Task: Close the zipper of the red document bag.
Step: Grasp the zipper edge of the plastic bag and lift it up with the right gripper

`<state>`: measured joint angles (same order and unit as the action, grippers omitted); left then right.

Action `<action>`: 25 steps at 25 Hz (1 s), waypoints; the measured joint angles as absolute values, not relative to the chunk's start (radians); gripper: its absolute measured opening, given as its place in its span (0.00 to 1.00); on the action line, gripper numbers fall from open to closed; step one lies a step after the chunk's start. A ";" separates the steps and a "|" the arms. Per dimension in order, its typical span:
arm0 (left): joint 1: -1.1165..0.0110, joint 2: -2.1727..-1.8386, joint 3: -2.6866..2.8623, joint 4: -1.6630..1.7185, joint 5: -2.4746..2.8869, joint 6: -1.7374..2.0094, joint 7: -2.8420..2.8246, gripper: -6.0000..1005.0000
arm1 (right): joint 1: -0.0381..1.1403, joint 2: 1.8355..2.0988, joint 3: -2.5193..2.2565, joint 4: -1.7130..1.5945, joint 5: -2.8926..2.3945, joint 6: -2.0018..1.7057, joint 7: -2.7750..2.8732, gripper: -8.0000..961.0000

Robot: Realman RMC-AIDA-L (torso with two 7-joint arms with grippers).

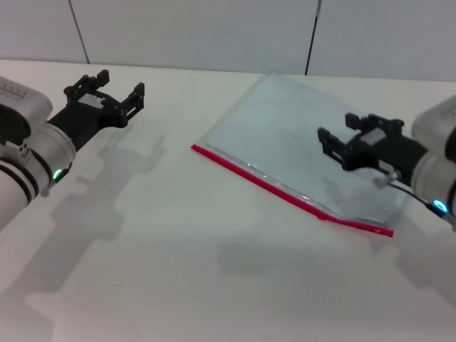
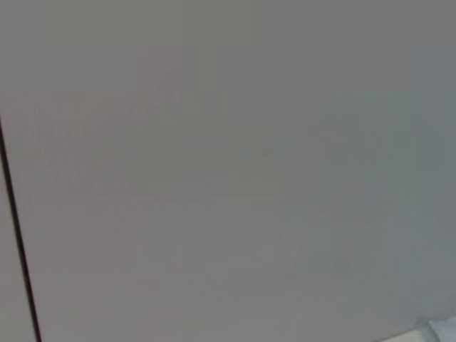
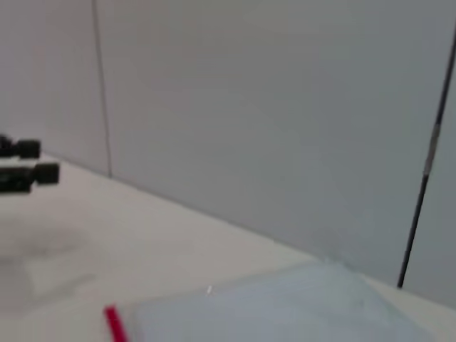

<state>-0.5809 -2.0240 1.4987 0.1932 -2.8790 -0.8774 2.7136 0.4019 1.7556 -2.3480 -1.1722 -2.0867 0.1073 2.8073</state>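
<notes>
The white surface (image 1: 214, 285) carries the red document bag (image 1: 299, 142), lying flat. Along the bag's near long edge runs the zipper (image 1: 285, 192). The right gripper (image 1: 335, 146) hovers over the bag, jaws apart and empty. The left gripper (image 1: 117, 92) is well apart from the bag, jaws likewise spread, holding nothing.

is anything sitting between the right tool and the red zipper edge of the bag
Nothing visible. The right tool hangs over the red document bag, and only bare bag plastic lies between it and the zipper. The left tool is far off over the table.
</notes>
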 joint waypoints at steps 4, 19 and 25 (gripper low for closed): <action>-0.576 -2.023 1.499 0.193 -2.879 -0.877 2.714 0.72 | 0.316 1.751 -2.257 -1.299 -2.248 -0.072 2.783 0.58; -0.579 -2.024 1.499 0.193 -2.879 -0.841 2.716 0.72 | 0.141 2.032 -1.760 -1.518 -2.317 -0.847 2.187 0.59; -0.579 -2.024 1.499 0.193 -2.879 -0.838 2.717 0.72 | 0.155 2.027 -1.759 -1.529 -2.401 -0.940 2.207 0.59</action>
<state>-0.5793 -2.0241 1.4987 0.1933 -2.8793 -0.8377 2.7167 0.1549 2.0267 -1.7586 -1.5287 -2.4007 -0.9403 2.2066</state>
